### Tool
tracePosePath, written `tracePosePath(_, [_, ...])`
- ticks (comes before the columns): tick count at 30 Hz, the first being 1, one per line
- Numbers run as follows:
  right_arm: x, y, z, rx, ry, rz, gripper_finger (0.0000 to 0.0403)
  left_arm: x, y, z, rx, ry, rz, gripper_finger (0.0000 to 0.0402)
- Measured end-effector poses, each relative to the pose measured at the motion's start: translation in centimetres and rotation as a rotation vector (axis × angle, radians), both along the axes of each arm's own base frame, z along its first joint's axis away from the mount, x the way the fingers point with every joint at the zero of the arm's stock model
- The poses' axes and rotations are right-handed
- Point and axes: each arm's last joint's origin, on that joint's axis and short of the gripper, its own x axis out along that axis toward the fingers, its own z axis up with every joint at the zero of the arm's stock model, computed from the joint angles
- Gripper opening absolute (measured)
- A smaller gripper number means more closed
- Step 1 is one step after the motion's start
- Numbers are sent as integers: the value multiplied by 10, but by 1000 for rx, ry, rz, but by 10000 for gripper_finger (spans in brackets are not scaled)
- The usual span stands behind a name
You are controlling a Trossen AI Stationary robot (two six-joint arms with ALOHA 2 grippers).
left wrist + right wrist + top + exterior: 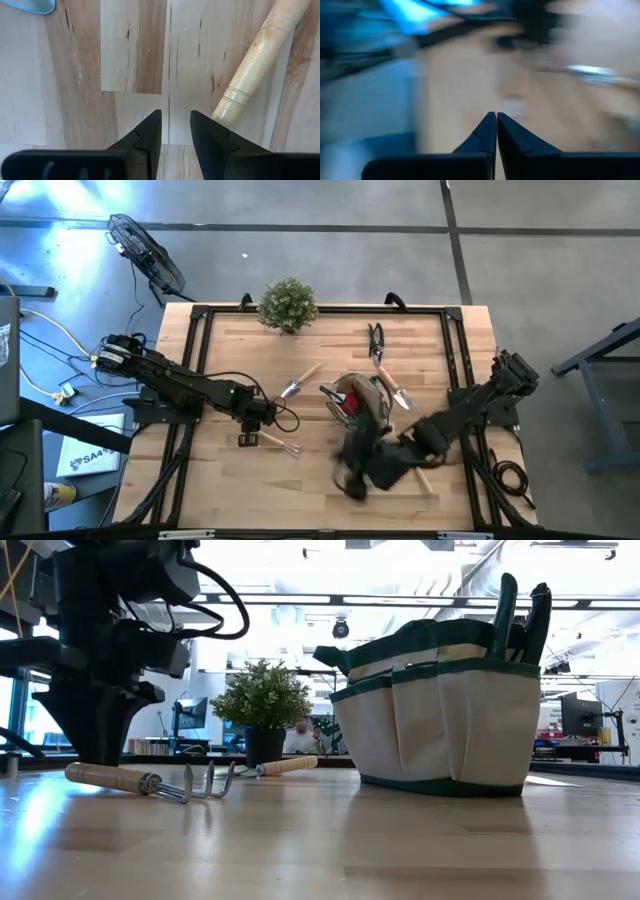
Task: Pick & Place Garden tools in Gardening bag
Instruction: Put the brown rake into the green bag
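Here we see left gripper (175, 127) low over surface (300, 490), fingers slightly apart, empty, rake (275, 443) handle just beside. Right gripper (496, 131) fingers together, empty, near gardening bag (357, 402). Risks we judge: fingers descending beside handle, missing rake; blurred right arm knocking bag.

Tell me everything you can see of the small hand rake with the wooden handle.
The small hand rake lies flat on the wooden table. It has a pale, rounded wooden handle, a metal collar and curved metal prongs pointing up. The left gripper hovers just above the table beside the handle, slightly open, apparently not touching it.
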Motion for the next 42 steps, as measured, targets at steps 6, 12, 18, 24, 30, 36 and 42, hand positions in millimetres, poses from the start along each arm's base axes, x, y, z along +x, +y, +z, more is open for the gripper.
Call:
tracePosePath(6, [-21, 56, 23, 161, -184, 396, 4, -3, 0, -1, 6, 29, -24, 100])
tracePosePath(12, [-47, 77, 17, 17, -186, 312, 4, -6, -1, -1, -55, 74, -50, 100])
tracePosePath(18, [-61, 80, 8, -54, -116, 256, 4, -11, -2, -2, -122, 144, -21, 100])
tracePosePath(24, [-75, 86, 0, -42, -32, 245, 4, -12, -5, -1, -222, 167, -17, 100])
tracePosePath(30, [-96, 97, -3, -104, -21, 269, 4, -10, -4, -1, -176, 135, -60, 100])
tracePosePath(36, [-111, 106, -2, -142, -60, 263, 4, -8, -3, -1, -148, 109, -2, 100])
tracePosePath(42, [-120, 111, -2, -173, -88, 248, 4, -7, -2, -1, -113, 96, 55, 100])
